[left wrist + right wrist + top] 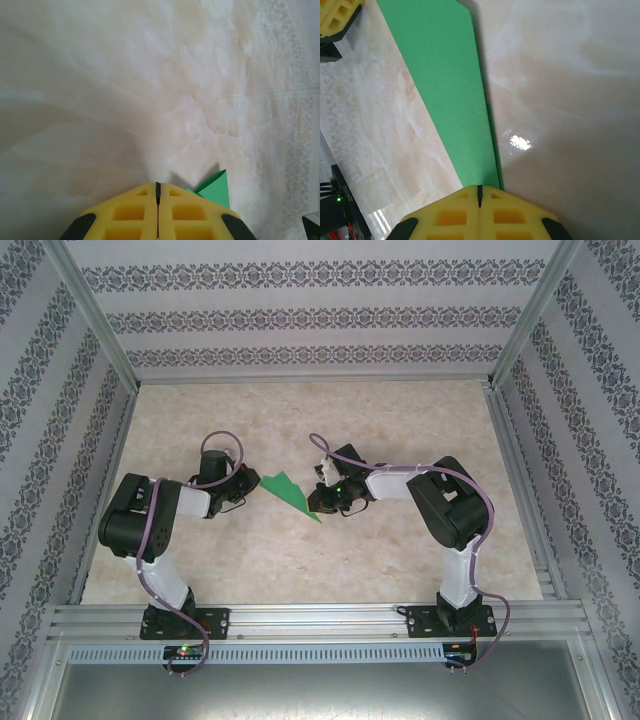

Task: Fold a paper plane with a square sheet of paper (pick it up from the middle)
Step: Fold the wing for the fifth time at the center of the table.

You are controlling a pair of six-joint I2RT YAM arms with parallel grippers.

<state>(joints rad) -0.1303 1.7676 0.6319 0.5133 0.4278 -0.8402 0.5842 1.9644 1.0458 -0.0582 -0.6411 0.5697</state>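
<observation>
Between the arms on the table (pixel 400 420), the paper plane (pixel 288 492) lies diagonally, nose toward the near right. Right jaws pinch its narrow end. Left jaws sit closed beside its wide corner, with open table all round.

The paper plane (pixel 290 492) is thin, matt green paper, smooth and even, with a crisp folded edge down its right side in the right wrist view. The table top (pixel 400 560) looks like polished pale marble, or perhaps a marble-print laminate. It is glossy, with a bright glint near the centre of the right wrist view. The right gripper (pixel 480 189) and left gripper (pixel 158 186) are yellow matt moulded plastic with recessed cells, edged in black. The frame rail (pixel 320 618) across the lower part of the top view is bare brushed metal. The left arm (pixel 135 525) and right arm (pixel 450 505) have smooth black and white plastic shells with a slight sheen.
</observation>
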